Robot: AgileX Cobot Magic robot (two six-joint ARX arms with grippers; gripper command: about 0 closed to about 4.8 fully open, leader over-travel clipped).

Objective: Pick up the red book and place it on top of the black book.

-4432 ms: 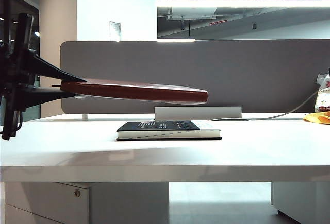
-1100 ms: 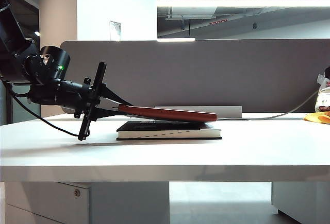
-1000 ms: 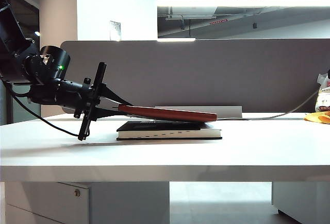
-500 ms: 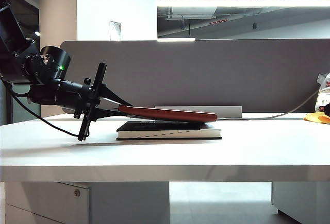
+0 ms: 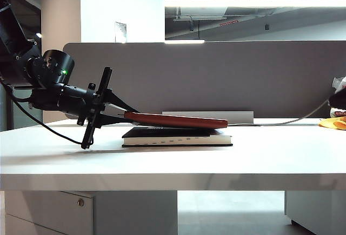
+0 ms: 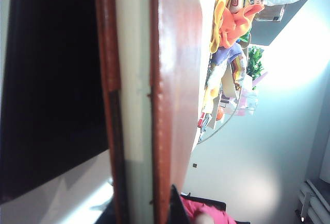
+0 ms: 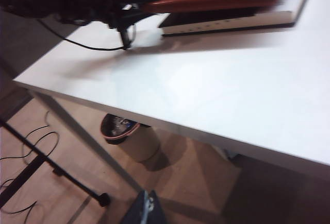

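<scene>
Since the earliest frame the red book [image 5: 175, 120] has come down from mid-air onto the black book [image 5: 178, 136] at the table's [image 5: 270, 159] middle. The left gripper [image 5: 127, 114] clamps its left end. The right gripper is empty.

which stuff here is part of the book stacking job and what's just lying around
Part of the job:
- red book, gripped at its left end by the left gripper, far end resting on the black book
- black book, flat on the table

Just lying about:
- yellow item at the table's right edge
- white cable
- grey divider panel
- bin under the table
</scene>
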